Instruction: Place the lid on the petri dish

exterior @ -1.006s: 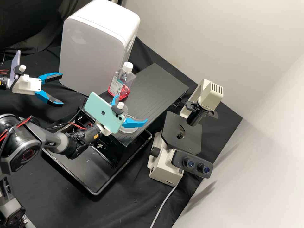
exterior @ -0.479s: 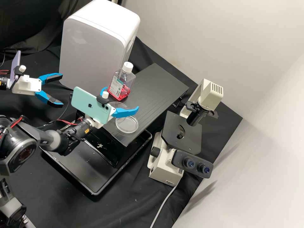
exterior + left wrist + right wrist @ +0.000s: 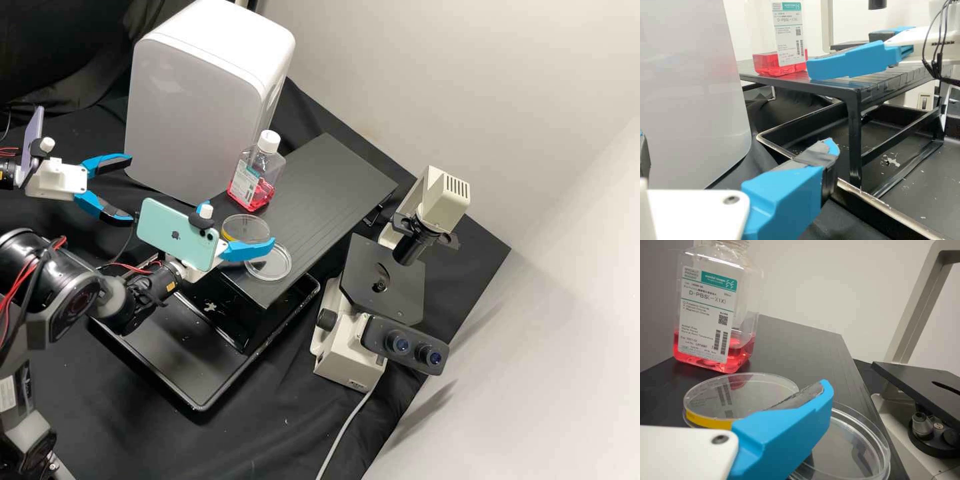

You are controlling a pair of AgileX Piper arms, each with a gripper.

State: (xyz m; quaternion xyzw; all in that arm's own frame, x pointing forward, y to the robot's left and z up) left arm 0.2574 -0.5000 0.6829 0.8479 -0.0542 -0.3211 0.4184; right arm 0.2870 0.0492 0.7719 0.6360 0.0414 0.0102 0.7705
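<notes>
Right tool (image 3: 247,243) hangs low over the near end of the black rack (image 3: 333,187), right above the edge of the clear lid (image 3: 270,261). Whether it grips anything, I cannot tell. The lid lies flat on the rack, and the yellow-banded petri dish (image 3: 245,228) sits uncovered just beside it. Close behind the dish stands a bottle (image 3: 253,175) of red liquid, and behind that a big white box (image 3: 207,93). Left tool (image 3: 130,187) hovers beside the box, spread wide apart and empty, well apart from the dish. The rack stands in a black tray (image 3: 200,373) on the tabletop (image 3: 280,433), with a microscope (image 3: 387,293) on its far side.
</notes>
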